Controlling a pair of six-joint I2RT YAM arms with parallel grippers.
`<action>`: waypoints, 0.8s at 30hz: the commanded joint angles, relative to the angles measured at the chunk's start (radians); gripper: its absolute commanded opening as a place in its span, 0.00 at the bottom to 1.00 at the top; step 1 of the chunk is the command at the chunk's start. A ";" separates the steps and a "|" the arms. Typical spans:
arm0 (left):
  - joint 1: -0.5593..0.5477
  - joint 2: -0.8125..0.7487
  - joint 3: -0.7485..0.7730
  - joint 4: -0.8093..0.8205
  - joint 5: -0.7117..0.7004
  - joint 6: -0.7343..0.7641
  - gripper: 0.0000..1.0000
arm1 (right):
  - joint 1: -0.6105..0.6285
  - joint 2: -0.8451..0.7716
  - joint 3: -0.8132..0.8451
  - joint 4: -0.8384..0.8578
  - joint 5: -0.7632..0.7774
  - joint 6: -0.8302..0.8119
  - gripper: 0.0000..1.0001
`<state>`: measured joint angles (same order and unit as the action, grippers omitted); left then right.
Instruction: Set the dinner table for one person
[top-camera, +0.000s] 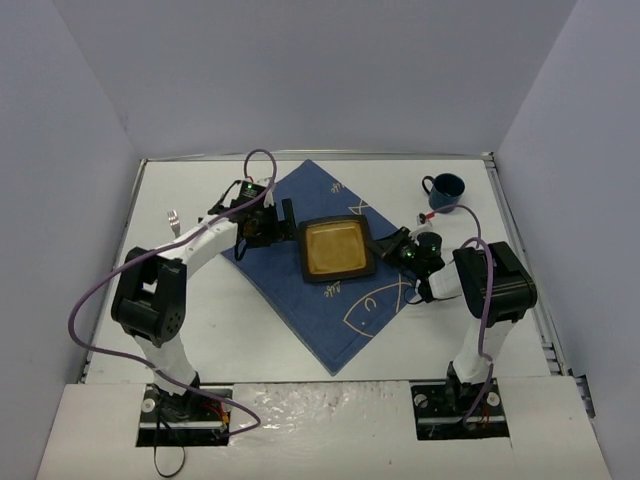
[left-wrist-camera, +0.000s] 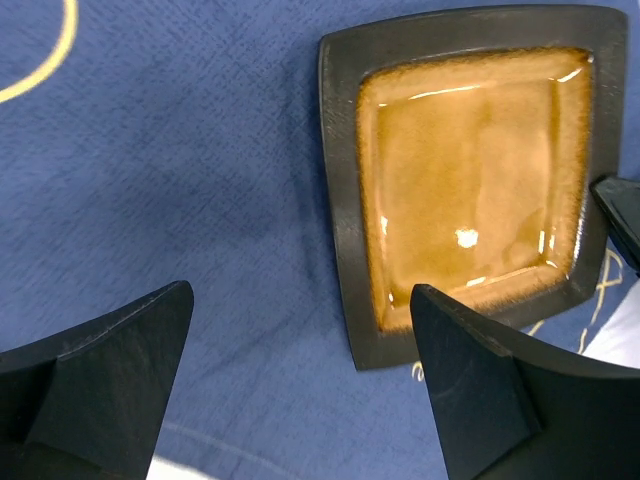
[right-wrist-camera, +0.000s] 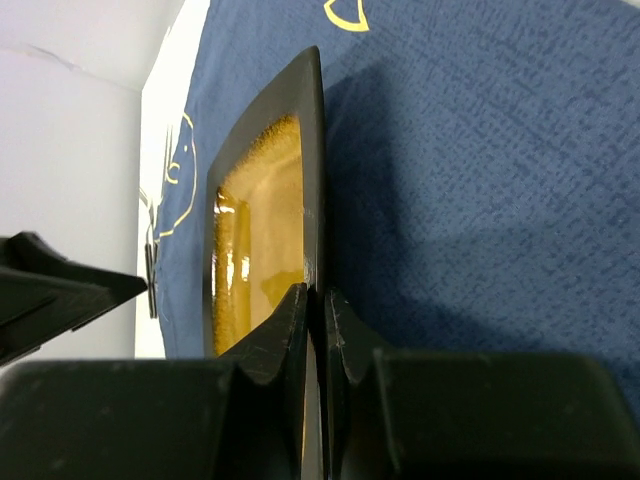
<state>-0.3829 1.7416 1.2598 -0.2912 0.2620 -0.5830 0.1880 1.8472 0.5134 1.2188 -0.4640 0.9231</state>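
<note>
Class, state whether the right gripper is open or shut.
Shut: the right gripper clamps the plate by its dark rim, no gap showing.

Blue fish-print cloth (top-camera: 300, 290) laid diamond-wise; square amber plate (top-camera: 337, 250) on it; dark mug (top-camera: 446, 190) apart, far right.

The left arm rises from the near edge of the table (top-camera: 230, 330), folds at the elbow and reaches toward the table's middle, where the left end effector (left-wrist-camera: 300, 330) hangs with its fingers spread wide — nothing between them. The right arm, based toward the near right corner, bends low and leftward with its wrist rolled sideways — the right end effector (right-wrist-camera: 313, 300) is pinched onto the rim of the plate (right-wrist-camera: 315, 140).
</note>
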 joint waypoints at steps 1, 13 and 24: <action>-0.024 0.054 0.101 0.076 0.035 -0.038 0.81 | -0.007 0.027 0.033 0.048 -0.061 -0.075 0.00; -0.095 0.202 0.207 0.040 0.019 -0.056 0.59 | -0.018 0.023 0.057 -0.038 -0.069 -0.141 0.00; -0.126 0.239 0.231 0.002 -0.002 -0.067 0.38 | -0.018 0.004 0.078 -0.098 -0.068 -0.175 0.00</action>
<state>-0.4965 2.0174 1.4500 -0.3084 0.2585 -0.6342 0.1686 1.8872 0.5542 1.1748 -0.5152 0.8316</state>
